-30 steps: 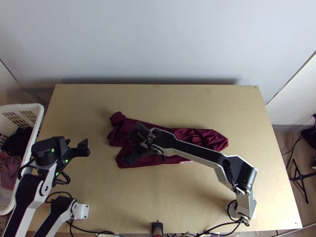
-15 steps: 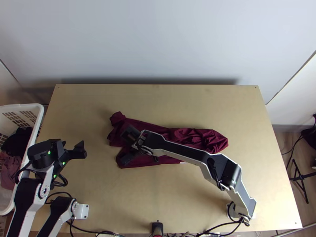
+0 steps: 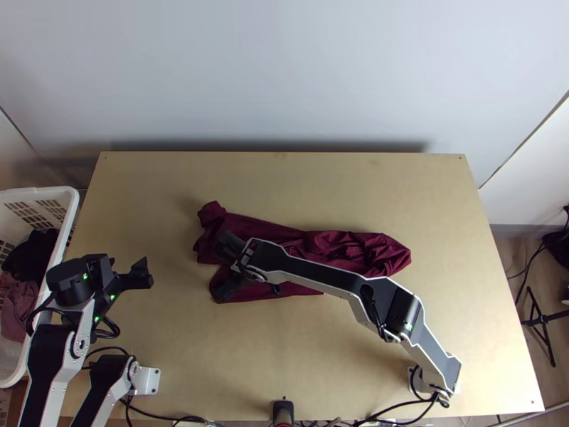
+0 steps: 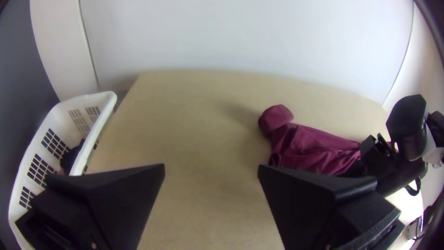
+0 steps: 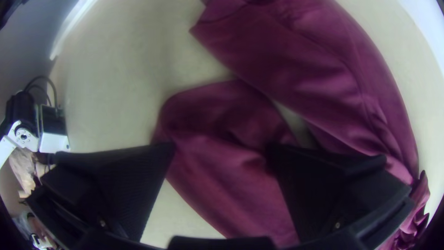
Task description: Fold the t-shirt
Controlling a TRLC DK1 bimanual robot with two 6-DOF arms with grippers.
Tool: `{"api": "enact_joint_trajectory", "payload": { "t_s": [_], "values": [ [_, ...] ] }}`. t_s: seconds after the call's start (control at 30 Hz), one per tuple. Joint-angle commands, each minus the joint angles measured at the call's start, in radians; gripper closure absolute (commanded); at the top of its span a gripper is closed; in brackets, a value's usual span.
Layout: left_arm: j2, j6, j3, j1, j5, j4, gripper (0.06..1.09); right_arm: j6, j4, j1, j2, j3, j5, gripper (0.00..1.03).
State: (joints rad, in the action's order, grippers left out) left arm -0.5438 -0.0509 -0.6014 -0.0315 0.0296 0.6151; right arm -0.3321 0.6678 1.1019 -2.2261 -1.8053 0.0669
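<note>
The dark red t-shirt (image 3: 284, 232) lies as a long bunched strip across the middle of the table, with a lower flap at its left end. Over that left end is my right gripper (image 3: 226, 266). In the right wrist view the right gripper (image 5: 221, 150) is open, the flap of the t-shirt (image 5: 222, 157) lying between and below its spread fingers. My left gripper (image 3: 142, 273) is left of the cloth, over bare table. In the left wrist view the left gripper (image 4: 212, 171) stands open with nothing between its fingers, and the t-shirt (image 4: 319, 146) lies beyond it.
A white laundry basket (image 3: 71, 206) with dark and pinkish cloths stands at the table's left edge. Bare wood (image 3: 284, 185) stretches behind the shirt. Cables and a small black device (image 3: 282, 411) are at the near edge. The right arm crosses low over the shirt's near side.
My right gripper has moved left along the shirt toward its left end, its arm swinging nearer the table's front. The left gripper has drifted slightly left and toward the near edge.
</note>
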Motion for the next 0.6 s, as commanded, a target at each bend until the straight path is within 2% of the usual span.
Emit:
{"api": "enact_joint_trajectory", "payload": {
  "t_s": [0.0,0.2,0.23,0.33,0.57],
  "values": [
    [0.002,0.026,0.011,-0.027,-0.005,-0.003,0.11,0.016,0.061,0.013,-0.018,-0.023,-0.021,0.24],
    [0.001,0.029,0.017,-0.061,-0.036,-0.008,0.11,0.051,0.108,0.012,-0.020,-0.043,-0.053,0.25],
    [0.001,0.029,0.017,-0.061,-0.036,-0.009,0.11,0.051,0.111,0.010,-0.015,-0.043,-0.059,0.33],
    [0.001,0.033,0.015,-0.061,-0.036,-0.012,0.11,0.085,0.110,0.012,-0.006,-0.048,-0.099,0.95],
    [0.001,0.045,0.008,-0.062,-0.036,-0.020,0.11,0.108,0.136,0.016,0.051,-0.042,-0.121,0.97]
  ]
}}
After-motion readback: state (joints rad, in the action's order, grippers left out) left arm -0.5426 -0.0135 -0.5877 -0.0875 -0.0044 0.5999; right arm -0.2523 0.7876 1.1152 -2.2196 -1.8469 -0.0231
